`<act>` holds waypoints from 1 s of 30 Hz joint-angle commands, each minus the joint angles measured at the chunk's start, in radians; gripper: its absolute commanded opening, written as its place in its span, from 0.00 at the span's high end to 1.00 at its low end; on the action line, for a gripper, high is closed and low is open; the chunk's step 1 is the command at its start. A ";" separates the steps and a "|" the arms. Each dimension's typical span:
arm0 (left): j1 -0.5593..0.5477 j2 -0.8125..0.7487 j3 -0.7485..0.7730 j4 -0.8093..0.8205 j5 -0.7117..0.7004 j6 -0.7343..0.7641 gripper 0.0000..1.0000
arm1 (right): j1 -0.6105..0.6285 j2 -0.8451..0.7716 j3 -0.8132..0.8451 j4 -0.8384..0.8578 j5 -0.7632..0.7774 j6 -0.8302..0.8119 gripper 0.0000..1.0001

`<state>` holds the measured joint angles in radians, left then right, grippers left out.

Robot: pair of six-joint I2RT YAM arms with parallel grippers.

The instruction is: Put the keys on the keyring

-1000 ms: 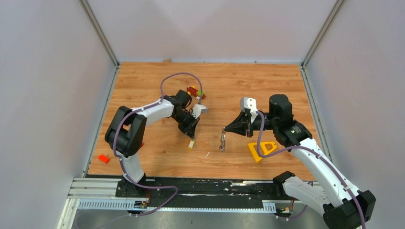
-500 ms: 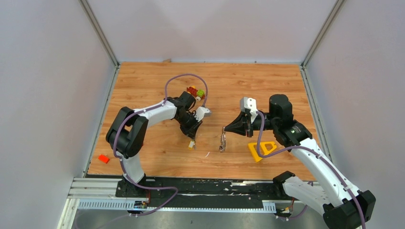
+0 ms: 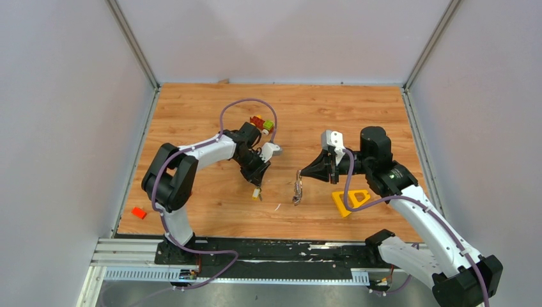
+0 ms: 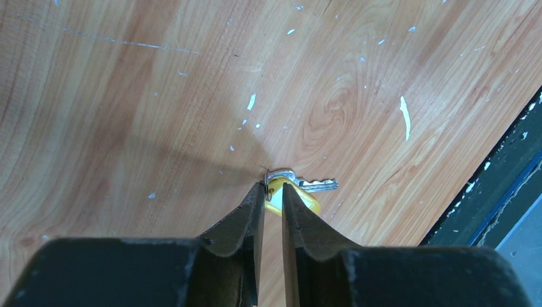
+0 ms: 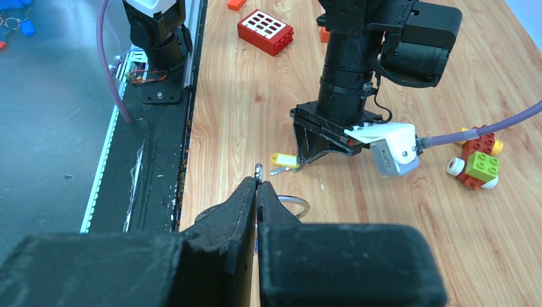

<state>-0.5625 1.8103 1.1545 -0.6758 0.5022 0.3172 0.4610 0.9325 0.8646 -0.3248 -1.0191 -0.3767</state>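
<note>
A silver key with a pale yellow tag (image 4: pixel 312 203) lies flat on the wooden table just beyond my left gripper (image 4: pixel 273 187). That gripper's jaws stand slightly apart over the tag's small wire loop and it is open. In the top view the tagged key (image 3: pixel 256 194) lies below the left gripper (image 3: pixel 257 183). My right gripper (image 3: pixel 304 173) is shut on the thin silver keyring (image 3: pixel 298 183), and a small metal bunch hangs from it above the table. In the right wrist view a silver loop (image 5: pixel 296 204) shows past the shut right gripper (image 5: pixel 257 183).
A red-green-yellow toy car (image 3: pixel 263 123) sits behind the left arm. A yellow plastic triangle (image 3: pixel 350 199) lies under the right arm. A small red brick (image 3: pixel 138 212) is at the table's left front corner. The black rail (image 3: pixel 255 251) borders the near edge.
The left gripper's jaws have parted, letting go of the yellow-tagged key, which stays on the table. The left wrist turned a little. The right arm has not moved.
</note>
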 commanded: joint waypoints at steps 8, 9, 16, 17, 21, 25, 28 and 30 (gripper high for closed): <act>-0.009 0.011 -0.004 0.025 0.009 -0.004 0.76 | -0.005 -0.007 0.020 0.032 -0.006 -0.018 1.00; -0.010 0.013 -0.006 0.026 0.012 -0.004 0.76 | -0.006 -0.006 0.019 0.033 -0.007 -0.017 1.00; -0.009 0.012 -0.010 0.022 0.026 -0.006 0.79 | -0.006 -0.003 0.019 0.032 -0.004 -0.017 1.00; -0.009 0.012 -0.011 0.021 0.028 -0.007 0.79 | -0.005 -0.003 0.019 0.033 -0.005 -0.017 1.00; -0.010 0.009 -0.015 0.021 0.022 -0.004 0.79 | -0.006 -0.003 0.019 0.032 -0.004 -0.017 1.00; -0.011 0.013 -0.020 0.031 0.014 -0.004 0.79 | -0.006 -0.003 0.019 0.032 -0.004 -0.016 1.00; -0.010 0.019 -0.015 0.035 0.013 -0.006 0.80 | -0.006 -0.005 0.019 0.033 -0.005 -0.018 1.00; -0.011 0.020 -0.012 0.034 0.012 -0.007 0.81 | -0.006 -0.005 0.018 0.032 -0.004 -0.016 1.00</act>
<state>-0.5682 1.8221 1.1358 -0.6601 0.5034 0.3164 0.4610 0.9325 0.8650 -0.3248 -1.0191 -0.3767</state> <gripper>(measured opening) 0.199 0.031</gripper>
